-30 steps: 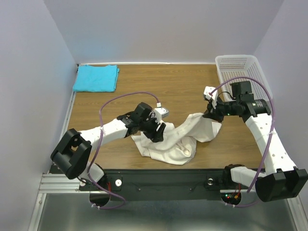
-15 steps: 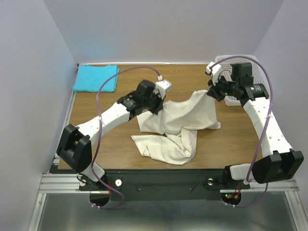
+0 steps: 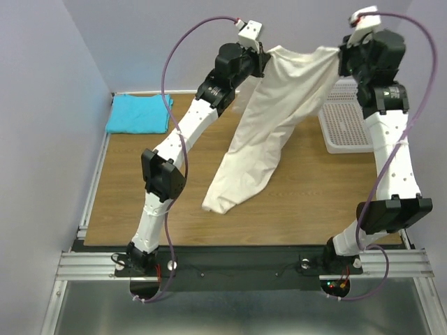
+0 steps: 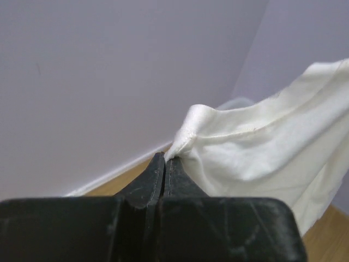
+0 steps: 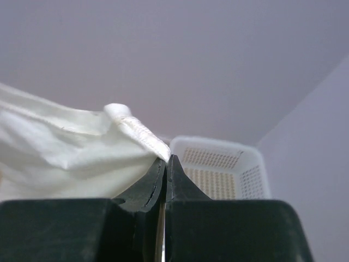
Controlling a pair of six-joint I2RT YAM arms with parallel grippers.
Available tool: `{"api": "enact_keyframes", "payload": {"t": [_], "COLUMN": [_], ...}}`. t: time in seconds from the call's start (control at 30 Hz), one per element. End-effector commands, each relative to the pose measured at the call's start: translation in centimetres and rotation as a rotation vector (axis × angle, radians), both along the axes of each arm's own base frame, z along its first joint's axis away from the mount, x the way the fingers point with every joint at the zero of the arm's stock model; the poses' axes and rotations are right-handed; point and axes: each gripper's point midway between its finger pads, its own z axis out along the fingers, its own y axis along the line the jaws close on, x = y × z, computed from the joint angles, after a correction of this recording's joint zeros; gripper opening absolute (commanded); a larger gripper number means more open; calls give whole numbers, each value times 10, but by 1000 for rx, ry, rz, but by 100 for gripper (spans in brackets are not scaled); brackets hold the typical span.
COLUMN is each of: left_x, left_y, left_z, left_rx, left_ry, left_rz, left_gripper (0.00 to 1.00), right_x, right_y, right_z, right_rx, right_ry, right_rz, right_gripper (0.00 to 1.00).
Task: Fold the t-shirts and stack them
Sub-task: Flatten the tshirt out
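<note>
Left gripper (image 3: 262,60) is what I see first, raised high over the table (image 3: 133,195), whose far-left corner carries the turquoise t-shirt (image 3: 140,113) lying flat in a neat rectangle; its jaws are pressed together on a hemmed corner of the cream-white t-shirt (image 3: 269,118). From my view that shirt stretches between both arms and hangs toward the wood. My right gripper (image 3: 342,57) pinches the opposite corner, above the white basket (image 3: 346,124) at the far-right edge.
</note>
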Motion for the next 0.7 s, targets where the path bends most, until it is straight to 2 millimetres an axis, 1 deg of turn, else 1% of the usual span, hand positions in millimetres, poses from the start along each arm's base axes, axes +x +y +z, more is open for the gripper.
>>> {"api": "enact_keyframes", "payload": {"t": [0.0,0.03,0.1,0.13,0.17,0.23,0.27,0.3,0.33,0.37,0.4,0.43,0.47,0.5,0.53,0.57,0.6,0.63,0.67], "left_x": [-42,-52,-61,-77,-68,-67,-82,-63,-66,-66,-55,-54,-54,-46,-45,-45,-48,-47,-46], "left_y": [21,35,52,71,83,105,127,144,158,166,194,204,215,226,231,232,229,231,231], "left_z": [142,160,172,193,178,172,186,148,124,110,92,74,58,8,-15,-60,-83,-105,-130], "left_rx": [-311,-351,-341,-357,-329,-307,-312,-259,-233,-212,-187,-168,-149,-99,-77,-42,-15,10,38], "left_ry": [-262,-313,-367,-406,-385,-373,-398,-340,-298,-274,-244,-210,-180,-81,-36,56,104,150,203], "left_rz": [-46,-27,16,42,80,111,134,179,194,182,220,214,208,198,190,169,124,121,114], "left_gripper": [0,0,0,0,0,0,0,0,0,0,0,0,0,0,0,0,0,0,1], "right_x": [-23,-34,-47,-52,-66,-71,-75,-77,-81,-79,-102,-123,-135,-142,-159,-165,-167,-175,-178], "right_y": [-26,-23,-16,-9,0,15,25,51,66,84,118,138,156,173,193,200,204,212,216], "right_z": [133,156,175,178,187,181,176,153,134,97,73,58,31,-19,-43,-65,-86,-125,-139], "right_rx": [111,113,122,122,120,126,127,117,126,146,159,173,196,257,274,276,285,305,277], "right_ry": [-372,-427,-474,-481,-500,-477,-457,-378,-310,-205,-121,-74,-4,130,194,234,281,376,385], "right_rz": [-104,-88,-45,-6,50,134,187,339,425,535,785,902,1011,1073,1144,1172,1168,1178,1184], "right_gripper": [1,1,1,1,1,1,1,1,1,1,1,1,1,1,1,0,1,1,0]}}
